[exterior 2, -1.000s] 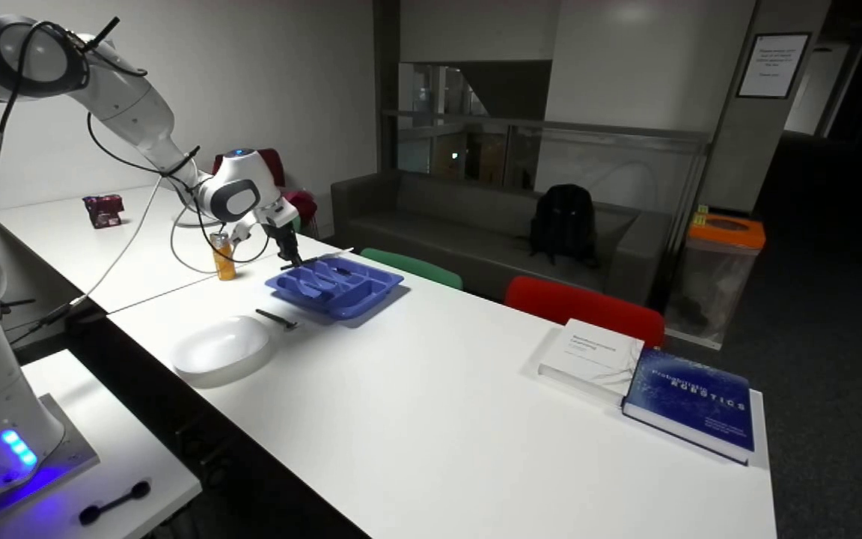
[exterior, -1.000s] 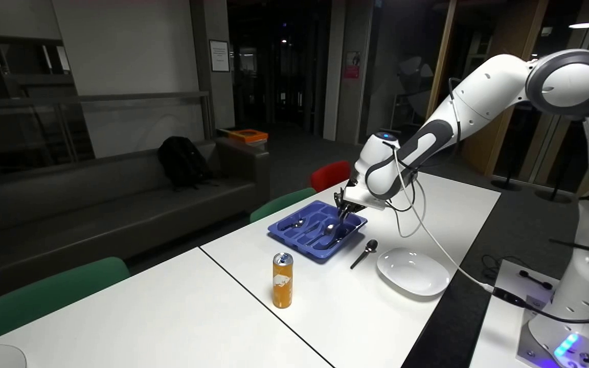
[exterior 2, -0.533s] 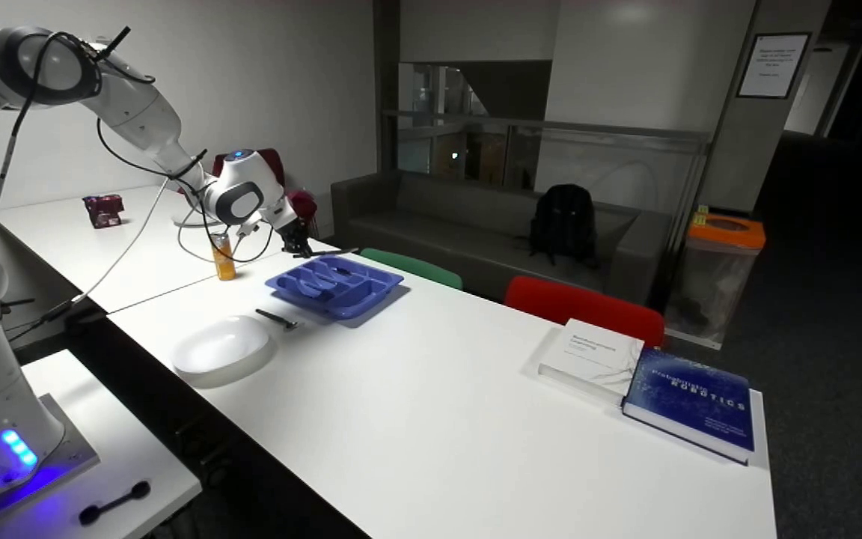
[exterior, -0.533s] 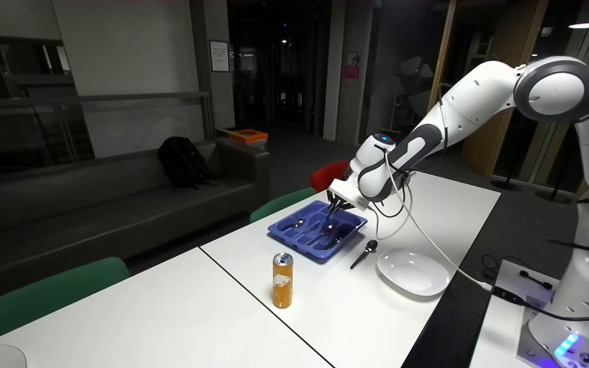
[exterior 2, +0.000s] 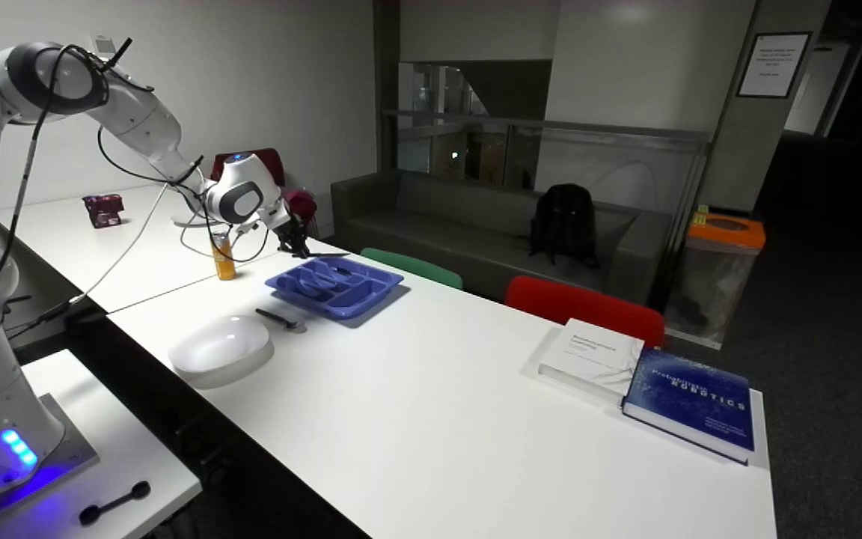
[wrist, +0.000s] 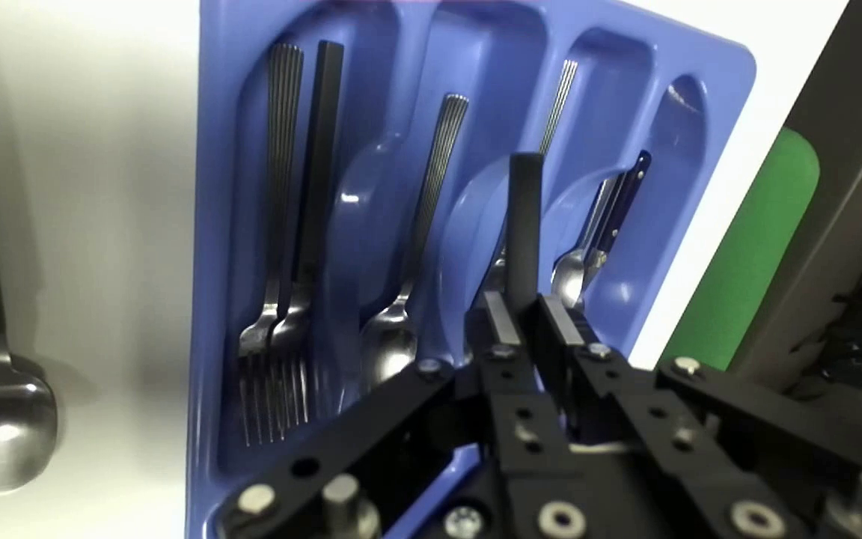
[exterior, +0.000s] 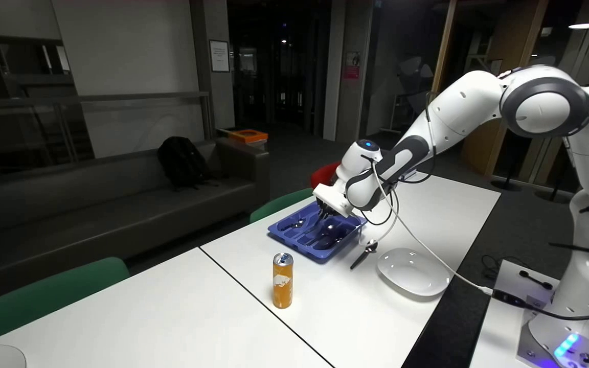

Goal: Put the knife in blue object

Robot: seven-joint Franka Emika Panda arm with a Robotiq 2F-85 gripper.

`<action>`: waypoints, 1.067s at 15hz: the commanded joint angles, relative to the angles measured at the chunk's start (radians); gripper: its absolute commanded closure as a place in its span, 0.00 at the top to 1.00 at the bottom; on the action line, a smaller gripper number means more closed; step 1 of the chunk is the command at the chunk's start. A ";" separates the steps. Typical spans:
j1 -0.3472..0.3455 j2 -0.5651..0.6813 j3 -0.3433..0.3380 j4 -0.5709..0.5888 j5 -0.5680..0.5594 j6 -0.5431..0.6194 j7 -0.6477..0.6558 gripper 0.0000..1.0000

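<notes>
The knife (wrist: 524, 224) is slim and dark. My gripper (wrist: 530, 311) is shut on it, and in the wrist view its dark end points forward from between the fingertips. The blue tray (wrist: 210, 224) lies below, with the knife over its inner compartments. In an exterior view the knife (exterior 2: 328, 254) is held nearly level close above the far rim of the tray (exterior 2: 352, 311), beside the gripper (exterior 2: 298, 251). In an exterior view the gripper (exterior: 326, 210) is over the tray (exterior: 294, 243); the knife is hard to make out there. The knife's other end is hidden by the fingers.
Several forks and spoons lie in the tray, including a spoon (wrist: 390, 344). A dark-handled spoon (exterior: 364, 254) lies on the table beside the tray, near a white plate (exterior: 412, 271). An orange can (exterior: 282, 281) stands nearby. Two books (exterior 2: 689, 404) lie at the table's end.
The arm has moved the knife further over the tray, with the gripper going left in an exterior view. The gripper has stayed shut on the knife. The tray has not moved.
</notes>
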 commanded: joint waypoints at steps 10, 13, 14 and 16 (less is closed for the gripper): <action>-0.128 0.004 0.159 0.225 -0.110 -0.348 0.118 0.03; -0.198 0.024 0.221 0.271 -0.084 -0.365 0.092 0.03; -0.214 0.033 0.234 0.284 -0.079 -0.367 0.093 0.03; -0.243 0.045 0.259 0.305 -0.070 -0.377 0.089 0.03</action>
